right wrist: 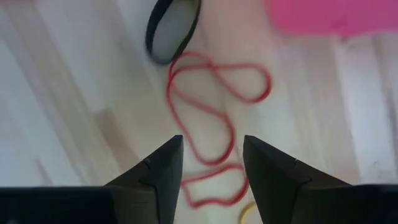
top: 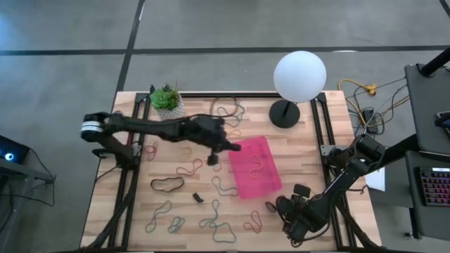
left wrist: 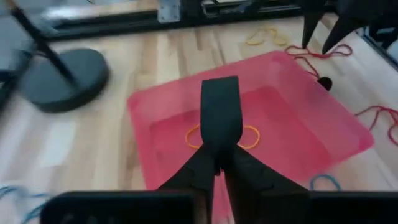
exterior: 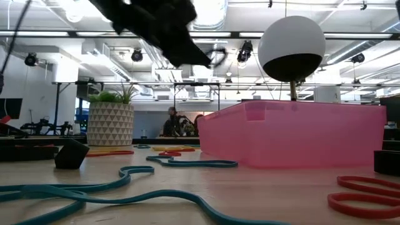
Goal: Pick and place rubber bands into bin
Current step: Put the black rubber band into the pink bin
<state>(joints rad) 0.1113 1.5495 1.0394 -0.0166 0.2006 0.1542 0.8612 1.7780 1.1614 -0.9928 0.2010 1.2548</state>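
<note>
Reaching in from the left side of the worktop (top: pixel 105 211), with the left tool (top: pixel 228 146) hanging at the far-left corner of the bin (top: pixel 271 179). Pressing its fingers (left wrist: pixel 249 180) together on a black band (left wrist: pixel 220 109), which is sticking out past the tips as a flat dark strip above the pink tray. Lying inside the bin, right under that strip: one orange band (left wrist: pixel 249 134), flat on the floor of the tray.

Waiting low at the front right corner, with the right tool (right wrist: pixel 211 146) partly open and gripping nothing. Hovering just above a red band (right wrist: pixel 205 99) twisted into several loops on the wood, with a black ring (right wrist: pixel 173 28) just beyond it and a corner of the bin farther off.

Sitting near the middle of the worktop, slightly right, the bin itself is turned at an angle. Scattering around it on the bare wood are the remaining rubber bands (top: pixel 167 185), in black, red, orange, green and grey, mostly along the front and left. Standing at the back edge: a potted plant (top: pixel 169 102) and a white globe lamp (top: pixel 299 76).
</note>
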